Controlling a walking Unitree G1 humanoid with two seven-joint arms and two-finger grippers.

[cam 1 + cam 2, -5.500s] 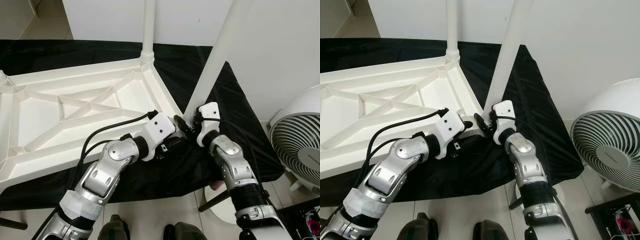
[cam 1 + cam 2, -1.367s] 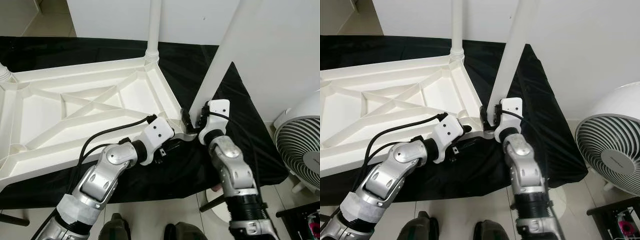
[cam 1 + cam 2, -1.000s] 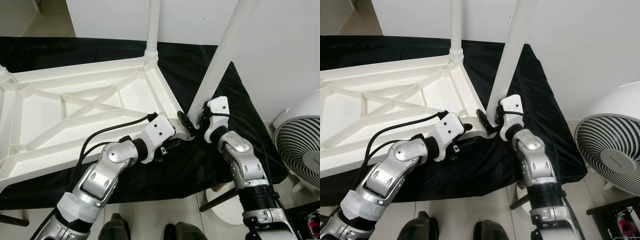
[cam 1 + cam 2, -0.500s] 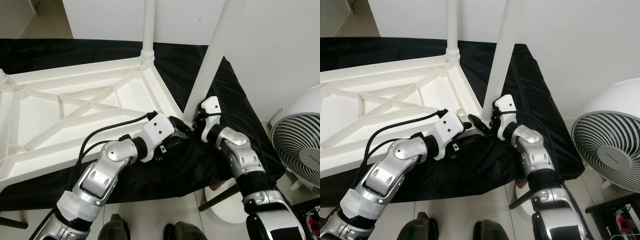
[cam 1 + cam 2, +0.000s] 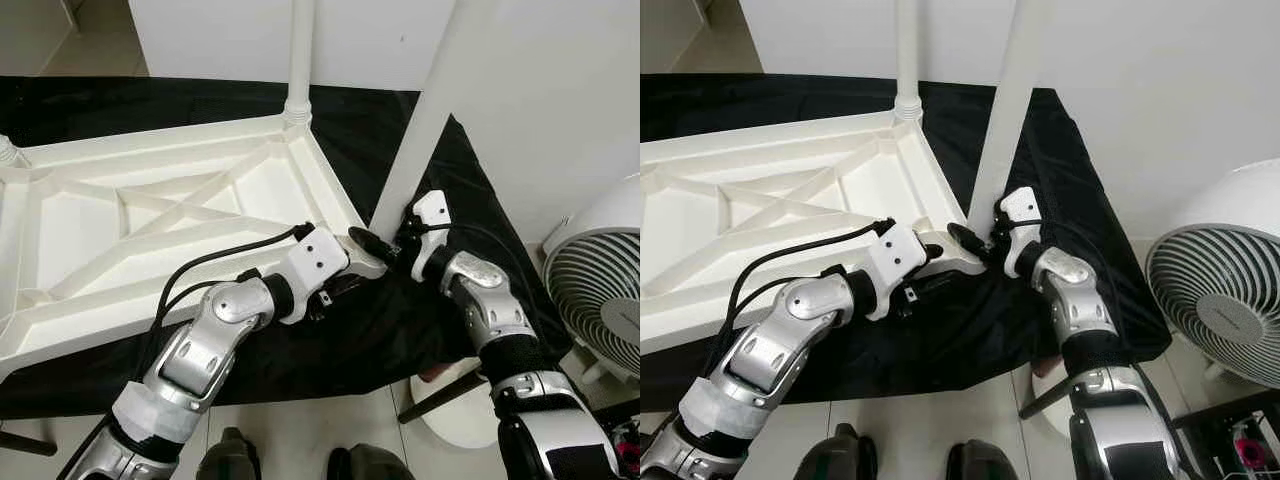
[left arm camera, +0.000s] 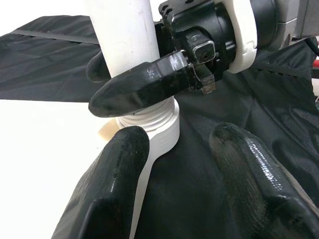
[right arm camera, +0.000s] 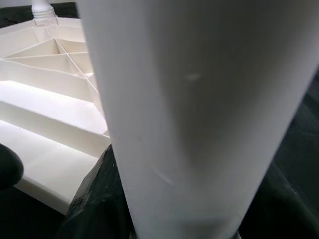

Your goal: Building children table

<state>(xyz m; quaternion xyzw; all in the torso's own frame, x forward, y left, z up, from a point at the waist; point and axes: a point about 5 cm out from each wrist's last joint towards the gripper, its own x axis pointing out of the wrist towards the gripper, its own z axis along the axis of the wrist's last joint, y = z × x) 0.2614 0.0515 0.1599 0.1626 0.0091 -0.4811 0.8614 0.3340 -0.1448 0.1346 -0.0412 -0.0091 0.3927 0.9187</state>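
The white tabletop (image 5: 150, 230) lies upside down on a black cloth (image 5: 470, 200) covering the desk, ribbed underside up. 1 leg (image 5: 298, 60) already stands in the corner socket at 12 o'clock. A 2nd leg (image 5: 415, 140) rises from the near corner at about 3 o'clock of the tabletop, its base sitting in the ribbed socket (image 6: 157, 124).

The right claw (image 5: 385, 240) is clamped around the bottom of this 2nd leg, 1 black finger (image 6: 144, 87) wrapped across the front of it just above the socket. In the right wrist view the leg stands pressed between the dark fingers.

The left claw (image 6: 199, 179) hovers just beside that corner, at 9 o'clock of the right claw, its 2 fingers spread apart and holding nothing; 1 finger overlaps the tabletop's edge, the other lies over the cloth.

A white fan (image 5: 600, 290) stands on the floor at 4 o'clock.
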